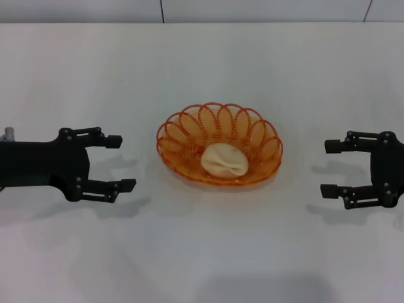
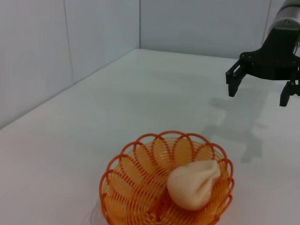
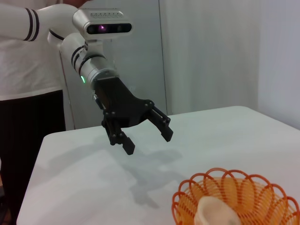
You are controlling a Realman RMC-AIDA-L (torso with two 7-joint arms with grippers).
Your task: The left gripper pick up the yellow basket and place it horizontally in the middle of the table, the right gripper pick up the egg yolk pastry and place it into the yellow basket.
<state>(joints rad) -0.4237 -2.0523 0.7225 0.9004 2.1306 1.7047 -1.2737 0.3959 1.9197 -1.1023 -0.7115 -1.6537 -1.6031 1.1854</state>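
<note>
Near table: the white table [image 1: 208,259] is bare along its near edge, where only soft shadows fall.

Left gripper: the left gripper [image 1: 121,163] hangs above the table on the left, well apart from the basket, its two fingers spread wide and pointing toward the middle. It holds nothing. In the right wrist view the left gripper [image 3: 147,138] floats above its own shadow, fingers parted.

Right gripper: the right gripper [image 1: 329,168] hangs on the right, also well apart from the basket, its fingers wide and pointing toward the middle. It holds nothing. In the left wrist view the right gripper [image 2: 258,92] shows beyond the basket, clear of the tabletop, with its fingers apart.

Basket: the orange basket [image 1: 183,129] sits upright in the middle of the table, between the two grippers, its long side running left to right. Its looped rim stands open at the top, and the wire sides [image 2: 122,187] let the table show through.

Contents: one egg yolk pastry [image 1: 224,160] lies on the basket floor, toward the near right side. It is the only thing inside, and its creased top [image 2: 194,183] sits below the rim loops. In the right wrist view only part of the pastry [image 3: 216,214] shows inside the basket [image 3: 262,197].

Far table: the tabletop [image 2: 154,89] runs back to a pale wall.
</note>
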